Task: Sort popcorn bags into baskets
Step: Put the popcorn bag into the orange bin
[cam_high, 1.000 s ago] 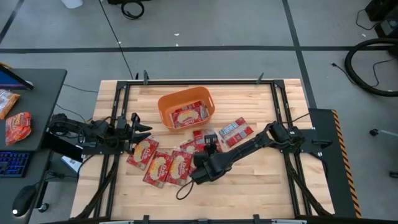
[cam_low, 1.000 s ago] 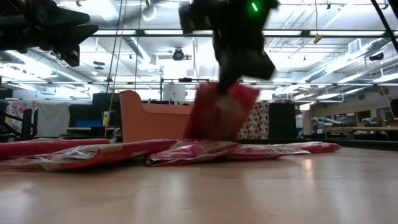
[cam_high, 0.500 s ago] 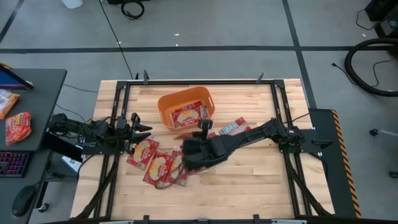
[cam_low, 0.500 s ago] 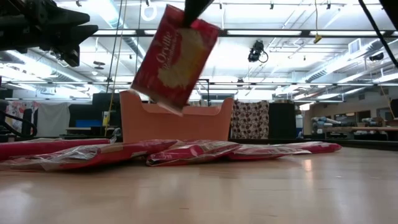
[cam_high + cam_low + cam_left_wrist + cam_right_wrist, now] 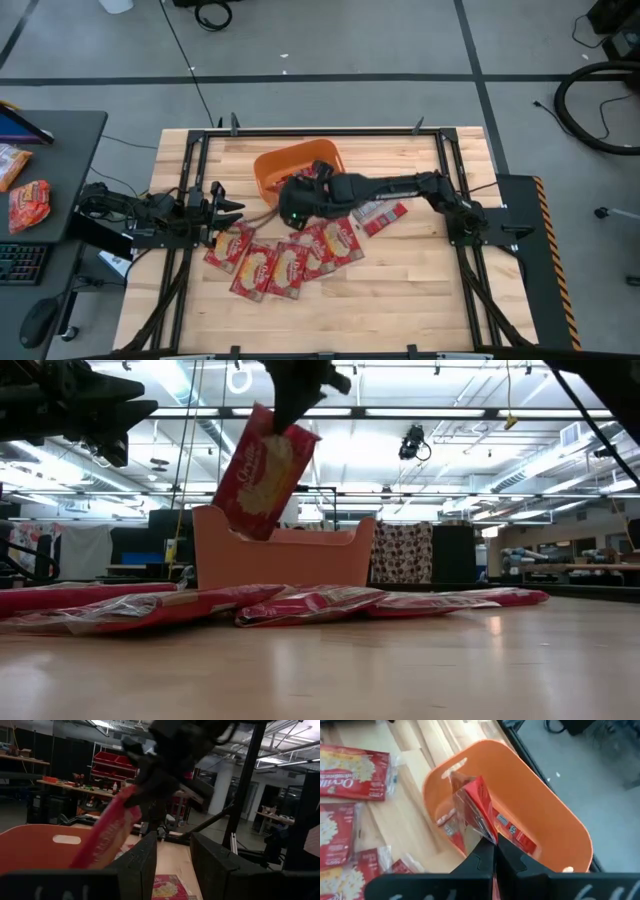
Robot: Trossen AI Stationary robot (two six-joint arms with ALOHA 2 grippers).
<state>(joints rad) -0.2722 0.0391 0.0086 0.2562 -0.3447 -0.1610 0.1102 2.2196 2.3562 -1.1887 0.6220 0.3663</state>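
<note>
the right gripper (image 5: 494, 851) is pinched tight on the top edge of one popcorn bag (image 5: 258, 472), and the bag hangs down from it, tilted, right above the near rim of the orange basket (image 5: 268, 163). in the right wrist view the bag dangles over the basket's opening, and at least one more packet (image 5: 517, 834) is already lying inside against the wall. so this looks like the carry-and-drop step, with the bag up in the air and not yet released.

the left gripper (image 5: 232, 207) is parked off to the basket's left, just beside the far-left corner of the loose pile, fingers spread with nothing between them. it seems to be just waiting.

the rest of the popcorn bags (image 5: 290, 261) are fanned out flat on the wooden table (image 5: 400, 285) on the near side of the basket, touching and overlapping each other, and one more (image 5: 378, 211) sits to the basket's right, partly under the right arm.

my guess for the next move: the bag needs to get a bit farther over the middle of the basket, since it hangs close to the near wall, then the fingers let go so it drops in. if it's released too early it could catch the rim and slide out onto the pile.
</note>
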